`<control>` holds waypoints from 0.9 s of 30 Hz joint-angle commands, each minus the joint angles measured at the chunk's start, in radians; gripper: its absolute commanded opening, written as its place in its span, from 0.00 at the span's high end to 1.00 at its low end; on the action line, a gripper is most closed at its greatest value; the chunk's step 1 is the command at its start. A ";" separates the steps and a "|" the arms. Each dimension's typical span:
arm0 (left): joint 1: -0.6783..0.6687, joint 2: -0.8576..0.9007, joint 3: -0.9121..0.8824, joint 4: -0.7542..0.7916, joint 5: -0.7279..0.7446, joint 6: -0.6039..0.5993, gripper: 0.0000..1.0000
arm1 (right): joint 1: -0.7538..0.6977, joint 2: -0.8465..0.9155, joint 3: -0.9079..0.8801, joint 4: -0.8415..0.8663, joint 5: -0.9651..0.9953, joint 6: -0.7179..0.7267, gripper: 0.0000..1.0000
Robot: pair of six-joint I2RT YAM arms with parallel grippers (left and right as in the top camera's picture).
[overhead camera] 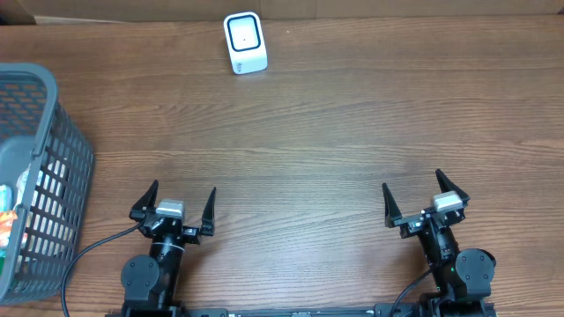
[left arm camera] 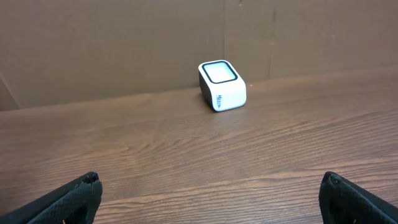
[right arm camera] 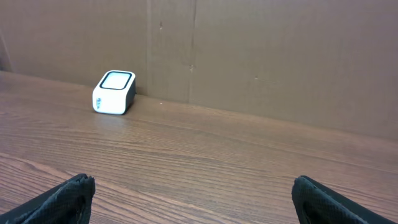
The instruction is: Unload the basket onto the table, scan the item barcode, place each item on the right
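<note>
Checking the item (overhead camera: pixel 7 222) first: it sits inside the grey mesh basket (overhead camera: pixel 66 158) at the far left edge of the table (overhead camera: pixel 308 132), on the left arm's side, mostly cut off by the frame.

- Handling (our guess): it looks like printed packaging, so probably light and a bit crinkly. It may flex or slip under a hard pinch. We can't tell whether it's a pouch or a box.
- Grasp: come in from above through the basket's open top and pinch an upper edge or narrow side. Keep the broad printed faces uncovered for scanning.
- Look: only orange, green and red patches show, with something white visible through the mesh next to it. We cannot tell which face carries the code.

Tools: left gripper (overhead camera: pixel 184 188) and right gripper (overhead camera: pixel 411 180) both have their jaws spread wide with nothing between them. They're parked at the near table edge, well apart from the basket contents.

The barcode scanner (overhead camera: pixel 244 42) is a small white block with a dark-rimmed window on top. It stands at the far edge of the table, left of centre, nothing near it.
</note>
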 commanded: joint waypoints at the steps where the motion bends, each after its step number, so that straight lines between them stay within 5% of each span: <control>1: 0.000 -0.010 0.000 -0.002 -0.006 -0.018 0.00 | -0.001 -0.012 -0.011 0.003 0.001 0.006 0.00; 27: 0.000 -0.010 0.058 -0.019 -0.006 -0.022 0.00 | -0.001 -0.012 -0.011 0.003 0.001 0.006 0.00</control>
